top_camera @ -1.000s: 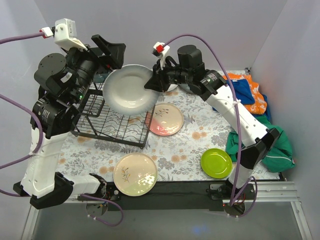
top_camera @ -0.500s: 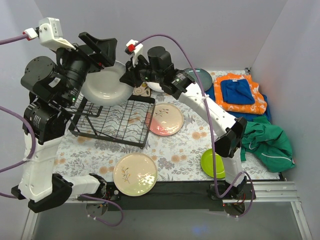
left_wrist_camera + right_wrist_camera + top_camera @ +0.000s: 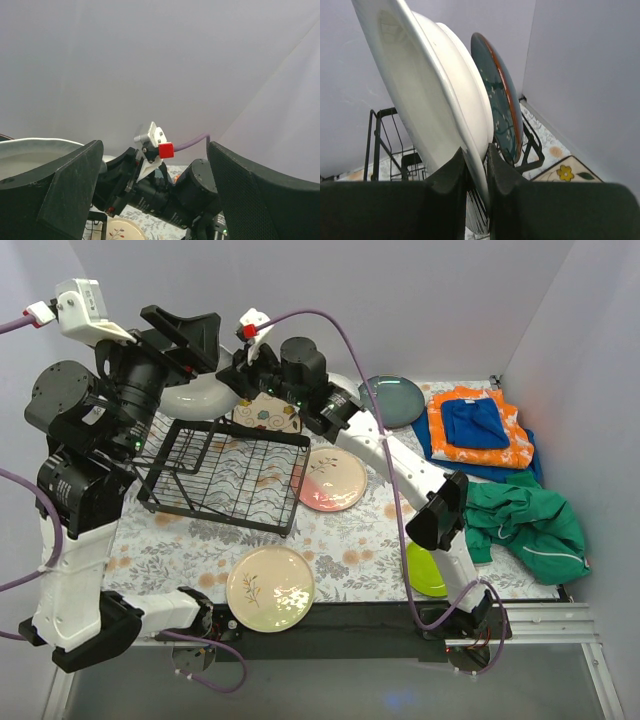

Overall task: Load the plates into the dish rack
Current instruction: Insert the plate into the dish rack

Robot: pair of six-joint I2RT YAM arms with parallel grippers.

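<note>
**Examiner:** Which step is being carried out?

**Inspector:** One plate is being slotted. The right gripper (image 3: 476,156) is holding the white plate (image 3: 415,95) at the far-left end of the dish rack (image 3: 225,480), with its fingers (image 3: 454,172) clamping the rim between them. The left gripper (image 3: 157,187) is hanging above that same end, fingers standing wide apart and gripping nothing.

**Examiner:** How is the plate presenting?

**Inspector:** It is standing on edge and tipping somewhat off vertical. Its hollow face is turning toward the left of the right wrist view. Its back is facing a dark plate (image 3: 500,95) already sitting upright in the rack just behind. Being round, it is offering no long axis, and its disc is running roughly parallel to the dark plate. I cannot tell whether its lower edge is resting in a slot, because the fingers are hiding it.

**Examiner:** What is the next move calling for?

**Inspector:** In my judgement, it is calling for easing the lower edge down between two wires while keeping it off the dark plate. The fingers should be parting only once the rack is bearing the weight.

**Examiner:** Anything outstanding?

**Inspector:** At least four plates are lying flat on the bench (image 3: 360,540):
- the pink-cream plate (image 3: 333,478)
- the cream sprig plate (image 3: 270,588)
- the lime green plate (image 3: 422,578)
- a second dark plate (image 3: 392,400) at the far side

I am judging the loading to be under halfway.
</note>
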